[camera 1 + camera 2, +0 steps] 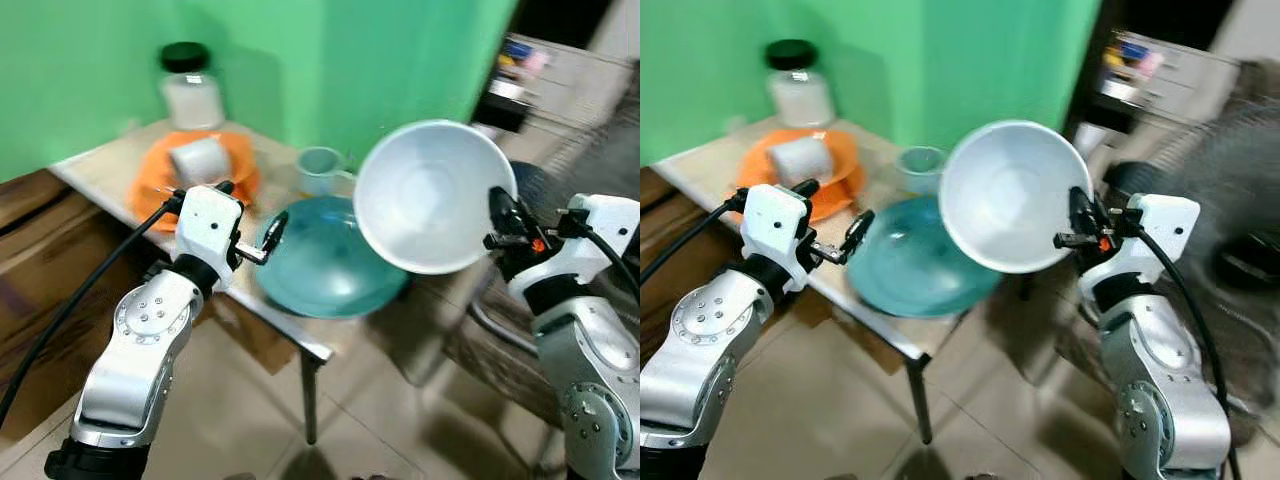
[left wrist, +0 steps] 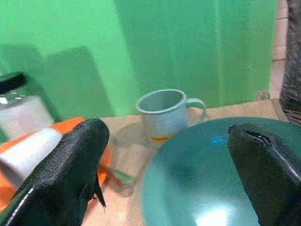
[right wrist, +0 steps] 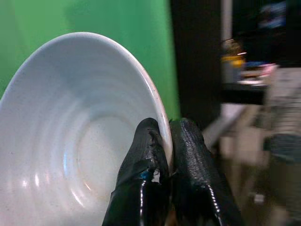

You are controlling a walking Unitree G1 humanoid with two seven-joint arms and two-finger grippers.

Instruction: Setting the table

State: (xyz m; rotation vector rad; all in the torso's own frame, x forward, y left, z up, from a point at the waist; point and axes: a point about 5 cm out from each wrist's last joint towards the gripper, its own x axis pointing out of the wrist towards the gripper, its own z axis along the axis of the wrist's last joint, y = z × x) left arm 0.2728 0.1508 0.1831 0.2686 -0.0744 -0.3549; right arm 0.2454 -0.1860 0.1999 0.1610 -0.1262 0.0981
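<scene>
The robot's right gripper (image 1: 497, 222) has its two black fingers (image 3: 155, 160) pressed together on the rim of a white bowl (image 1: 432, 195), one finger inside the rim and one outside. The bowl is held up in the air on its edge, tipped so its open hollow faces back toward the robot's head. It hangs beyond the right end of the small table (image 1: 100, 165), above and just to the right of a teal plate (image 1: 325, 262) that lies flat on the near corner of the tabletop. From the gripper, the plate is down and to the robot's left, so setting the bowl down would likely mean swinging it leftward and tilting it level.

The bowl is plain, smooth and glossy white, deep, with faint rings inside.

The left gripper (image 1: 268, 235) hovers at the plate's left edge, fingers spread apart and holding nothing. It is the nearer one to the plate.

Behind the plate stands a pale blue mug (image 2: 164, 115), handle to the right. Further left is an orange plate (image 1: 150, 180) with a white cup (image 1: 198, 158) lying on its side on it, and a lidded jar (image 1: 190, 88) behind.
</scene>
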